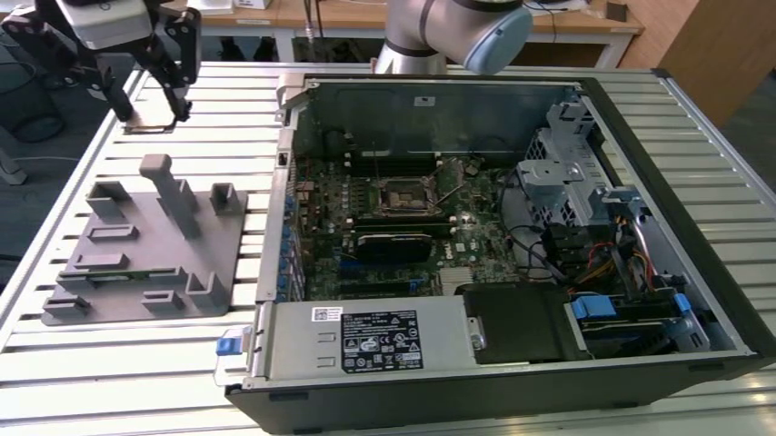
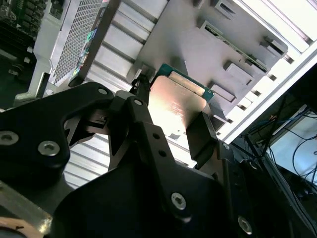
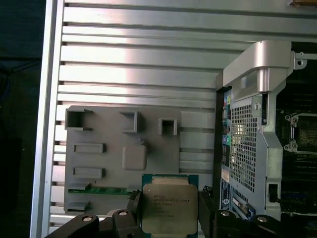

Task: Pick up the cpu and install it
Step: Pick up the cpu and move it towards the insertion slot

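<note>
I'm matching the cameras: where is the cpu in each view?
Exterior view: cpu too small to tell; gripper at the exterior view's far left, beyond the tray.
First wrist view: cpu clamped in the gripper, over the tray's edge.
Second wrist view: cpu in the gripper, tray behind it.
Shared landmark: the tray.

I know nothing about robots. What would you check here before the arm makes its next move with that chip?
1. Cpu clamped in gripper: ok.
2. Cpu clear of tray: ok.
3. Case open, motherboard exposed: ok.
4. Gripper above socket: not ok; it hangs outside the case, over the table.
5. Socket empty and unlatched: cannot tell.
</note>
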Controlling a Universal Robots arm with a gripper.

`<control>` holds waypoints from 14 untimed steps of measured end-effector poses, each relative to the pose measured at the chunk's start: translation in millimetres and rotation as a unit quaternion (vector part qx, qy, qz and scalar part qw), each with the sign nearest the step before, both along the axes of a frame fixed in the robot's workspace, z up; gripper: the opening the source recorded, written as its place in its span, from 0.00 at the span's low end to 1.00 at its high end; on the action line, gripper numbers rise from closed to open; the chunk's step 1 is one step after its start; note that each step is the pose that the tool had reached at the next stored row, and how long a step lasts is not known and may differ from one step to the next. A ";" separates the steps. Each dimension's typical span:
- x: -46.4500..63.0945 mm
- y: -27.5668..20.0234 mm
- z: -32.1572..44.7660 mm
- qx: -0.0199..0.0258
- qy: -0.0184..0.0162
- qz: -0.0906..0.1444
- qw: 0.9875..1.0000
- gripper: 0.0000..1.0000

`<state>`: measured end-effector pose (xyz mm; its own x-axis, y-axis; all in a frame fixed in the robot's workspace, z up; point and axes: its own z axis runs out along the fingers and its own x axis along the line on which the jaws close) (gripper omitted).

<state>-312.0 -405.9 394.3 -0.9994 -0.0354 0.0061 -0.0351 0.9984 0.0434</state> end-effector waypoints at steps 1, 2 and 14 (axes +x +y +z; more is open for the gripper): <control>2.6 0.0 0.0 0.000 0.000 0.000 1.000 0.54; 5.1 0.0 0.0 0.000 0.000 0.000 1.000 0.54; 21.2 0.0 -0.7 0.000 0.000 0.000 1.000 0.54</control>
<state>-290.8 -405.9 393.6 -0.9994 -0.0354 0.0062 -0.0351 0.9984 0.0434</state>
